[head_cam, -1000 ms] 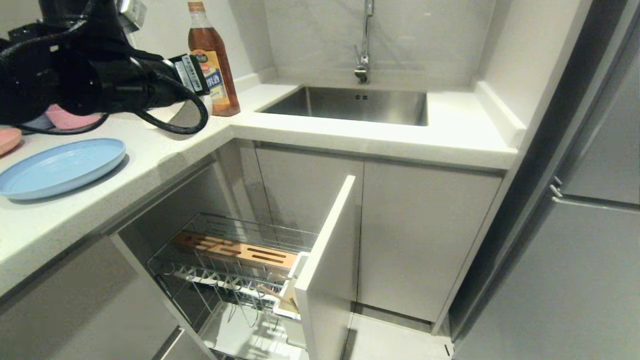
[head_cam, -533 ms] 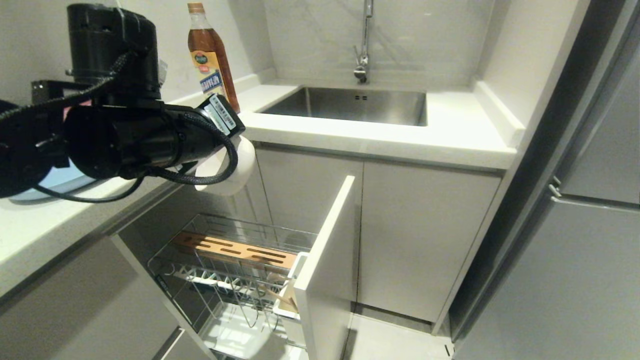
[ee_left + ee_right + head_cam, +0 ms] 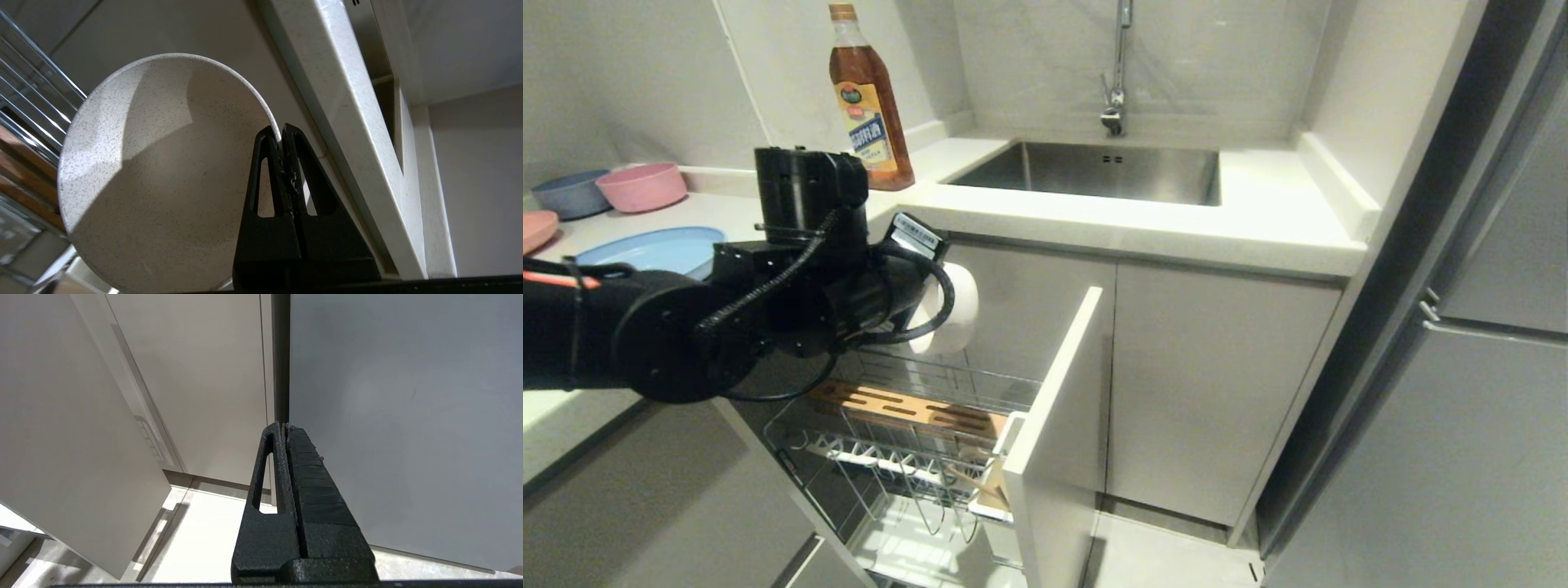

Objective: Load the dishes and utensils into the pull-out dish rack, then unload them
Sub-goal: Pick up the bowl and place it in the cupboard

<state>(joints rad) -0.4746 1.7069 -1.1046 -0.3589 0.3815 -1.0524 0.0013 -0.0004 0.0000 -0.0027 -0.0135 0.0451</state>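
You had the white bowl (image 3: 163, 171) pinched by its rim in the left gripper (image 3: 282, 134), jaws closed tight on that thin edge, and it hung on edge in the air just off the countertop (image 3: 1127, 216) lip, above the back of the pull-out dish rack (image 3: 907, 425). That grip was the weak point: a hold on one spot of the rim could have let the bowl swivel or slip out during the descent, and a drop onto the chrome wires might have chipped it. The counter edge sat close beside the bowl, so a swing outward risked a knock. The light-blue plate (image 3: 658, 249) lay on the counter, partly behind the arm. You could not see which prongs the bowl lined up with, since the arm covered that part of the rack. The right gripper (image 3: 284, 430) was closed on nothing, pointing at cabinet fronts, away from the work.
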